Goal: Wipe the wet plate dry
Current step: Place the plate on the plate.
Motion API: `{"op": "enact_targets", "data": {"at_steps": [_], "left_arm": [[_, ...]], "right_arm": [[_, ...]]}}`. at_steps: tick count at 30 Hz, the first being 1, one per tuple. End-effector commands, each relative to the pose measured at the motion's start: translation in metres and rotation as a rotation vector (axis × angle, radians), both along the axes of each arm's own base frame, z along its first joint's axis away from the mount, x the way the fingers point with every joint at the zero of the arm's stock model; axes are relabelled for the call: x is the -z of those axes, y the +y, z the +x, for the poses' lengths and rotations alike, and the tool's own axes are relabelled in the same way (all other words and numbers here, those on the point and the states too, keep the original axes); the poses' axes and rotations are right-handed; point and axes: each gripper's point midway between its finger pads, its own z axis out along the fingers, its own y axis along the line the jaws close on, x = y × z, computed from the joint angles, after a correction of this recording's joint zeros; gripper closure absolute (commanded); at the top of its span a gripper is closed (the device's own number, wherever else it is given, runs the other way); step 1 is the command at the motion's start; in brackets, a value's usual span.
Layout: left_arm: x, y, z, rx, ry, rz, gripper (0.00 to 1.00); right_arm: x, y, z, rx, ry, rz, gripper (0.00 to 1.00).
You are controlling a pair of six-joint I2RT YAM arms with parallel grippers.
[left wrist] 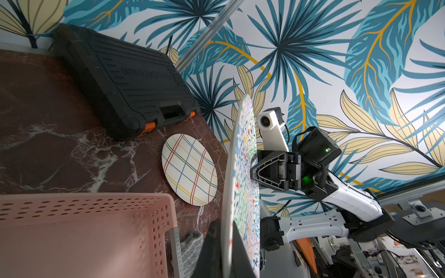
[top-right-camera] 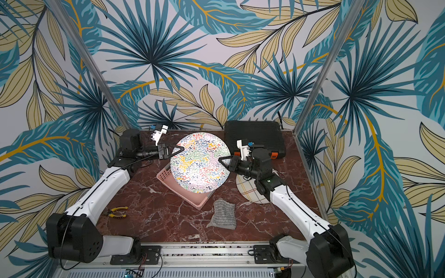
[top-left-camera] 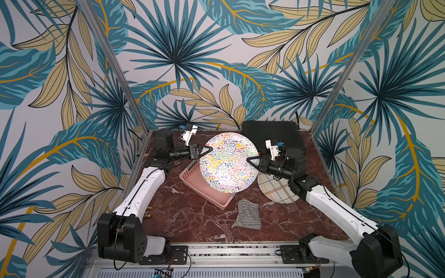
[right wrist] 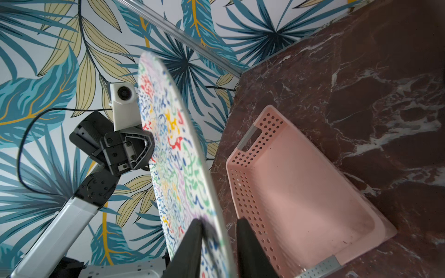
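The colourful plate (top-left-camera: 228,163) hangs in the air above the pink basket (top-left-camera: 192,183), and its painted face is turned up towards the top cameras. The left tool (top-left-camera: 209,149) is closed on the plate's left rim. In the left wrist view its fingers (left wrist: 212,252) press the rim from both sides. The right tool (top-left-camera: 249,159) stands around the right rim. In the right wrist view one finger (right wrist: 192,248) lies on the painted face, but the second one seems a little away from the back. For this reason I cannot tell if this tool really grips the plate.

The danger, as I judge it, is in passing the plate to one tool. A wet rim is slippery, and the plate is large for such thin holds. If the left tool lets go before the right one is firm, the plate can swing down or drop on the basket's edge. One tool alone at the rim may also let the plate turn between the jaws.

The grey cloth (top-left-camera: 248,214) lies on the tabletop (top-left-camera: 183,221), just beside the near corner of the basket, and nothing covers it. However, no tool is free to take it. A checked plate (top-left-camera: 274,190) lies under the right arm, so this arm should not come down there. A black case (top-left-camera: 269,134) is at the far side and pliers (top-right-camera: 117,211) are at the near left, both well apart from the work.
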Motion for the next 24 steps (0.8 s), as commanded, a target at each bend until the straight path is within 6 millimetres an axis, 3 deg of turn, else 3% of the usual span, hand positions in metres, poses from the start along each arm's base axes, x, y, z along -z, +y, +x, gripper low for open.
{"op": "enact_targets", "data": {"at_steps": [1, 5, 6, 10, 13, 17, 24], "left_arm": [[-0.024, -0.006, -0.014, 0.059, -0.099, -0.015, 1.0], [-0.022, -0.005, -0.011, 0.044, -0.094, -0.008, 1.0], [-0.022, -0.005, -0.009, 0.036, -0.096, -0.003, 0.96], [-0.021, -0.001, -0.004, -0.002, -0.113, 0.021, 0.4], [-0.023, 0.007, 0.001, -0.048, -0.145, 0.05, 0.02], [-0.021, 0.023, 0.013, -0.144, -0.165, 0.117, 0.0], [-0.008, 0.036, 0.022, -0.22, -0.15, 0.161, 0.0]], "right_arm": [[-0.012, -0.001, 0.001, 0.01, -0.054, 0.043, 0.97], [-0.014, -0.005, 0.0, 0.029, -0.054, 0.052, 1.0], [-0.016, -0.007, 0.0, 0.04, -0.058, 0.052, 1.0], [-0.025, -0.024, -0.003, 0.108, -0.067, 0.043, 1.0], [-0.027, -0.05, -0.003, 0.22, -0.049, 0.011, 1.0], [-0.012, -0.094, -0.005, 0.39, 0.047, -0.028, 1.0], [0.052, -0.169, -0.026, 0.721, 0.254, -0.012, 1.0]]}}
